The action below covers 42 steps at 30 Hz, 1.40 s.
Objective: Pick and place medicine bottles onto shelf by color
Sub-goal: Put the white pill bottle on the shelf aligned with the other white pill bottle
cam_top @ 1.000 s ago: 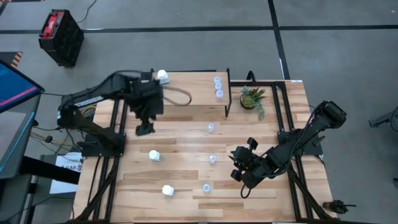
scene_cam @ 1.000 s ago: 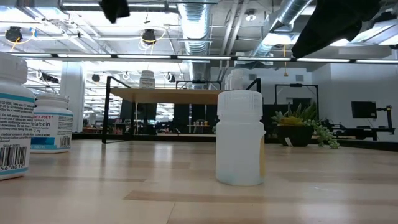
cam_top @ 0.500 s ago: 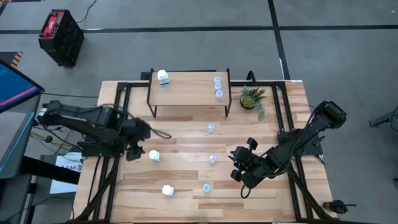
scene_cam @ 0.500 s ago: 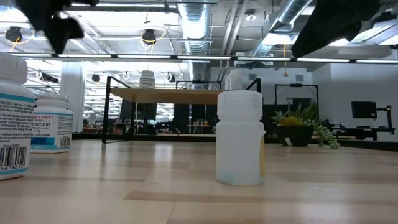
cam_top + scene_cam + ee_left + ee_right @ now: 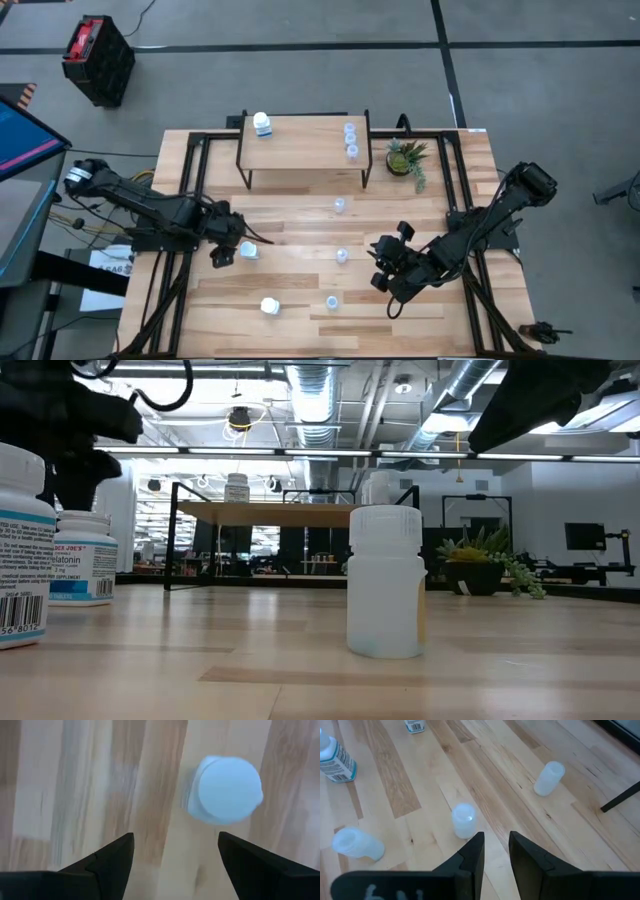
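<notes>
Hovering over a white bottle [image 5: 227, 790] on the desk's [image 5: 300, 215] left side, the left gripper [image 5: 175, 850] has its fingers spread; centring them around the cap before descending should help. Right gripper [image 5: 495, 847], fingers narrowly parted, waits over the desk's right side.

The left arm is reaching low across the left half of the table, its wrist pointing straight down and the left gripper [image 5: 232, 247] hanging with its fingers [image 5: 107, 862] spread wide apart. The right arm is angling in from the right edge, and the right gripper [image 5: 385, 272] is hovering over the right half with its fingers [image 5: 470, 857] parted only narrowly.
</notes>
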Each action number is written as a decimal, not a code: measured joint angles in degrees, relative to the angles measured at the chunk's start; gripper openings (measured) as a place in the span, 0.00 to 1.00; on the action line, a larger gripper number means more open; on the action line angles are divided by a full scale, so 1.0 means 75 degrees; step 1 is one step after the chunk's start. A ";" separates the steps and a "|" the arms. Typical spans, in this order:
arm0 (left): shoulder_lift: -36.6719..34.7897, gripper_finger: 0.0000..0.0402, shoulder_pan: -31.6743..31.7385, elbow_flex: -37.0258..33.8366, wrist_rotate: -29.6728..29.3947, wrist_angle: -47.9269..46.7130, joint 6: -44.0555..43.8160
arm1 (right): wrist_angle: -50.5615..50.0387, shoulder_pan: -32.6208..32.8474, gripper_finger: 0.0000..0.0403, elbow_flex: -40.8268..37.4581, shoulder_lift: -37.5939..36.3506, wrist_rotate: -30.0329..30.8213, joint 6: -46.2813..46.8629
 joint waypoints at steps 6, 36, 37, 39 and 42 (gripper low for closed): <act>0.0533 0.68 -0.0054 -0.0113 0.0125 0.0763 0.0235 | -0.0030 0.0000 0.28 0.0000 0.0000 0.0002 0.0000; 0.2091 0.68 -0.0045 -0.0032 -0.0489 0.2501 0.0019 | -0.0093 -0.0003 0.28 0.0000 0.0003 -0.0113 0.0001; 0.2091 0.68 -0.0045 -0.0032 -0.0497 0.2503 0.0019 | -0.0093 -0.0002 0.28 -0.0002 0.0003 -0.0161 0.0000; 0.2091 0.68 -0.0045 -0.0032 -0.0603 0.2560 0.0013 | -0.0093 0.0000 0.28 0.0000 0.0003 -0.0178 0.0000; 0.2091 0.68 -0.0045 -0.0032 -0.0663 0.2798 0.0019 | -0.0093 -0.0001 0.28 0.0000 0.0003 -0.0181 0.0002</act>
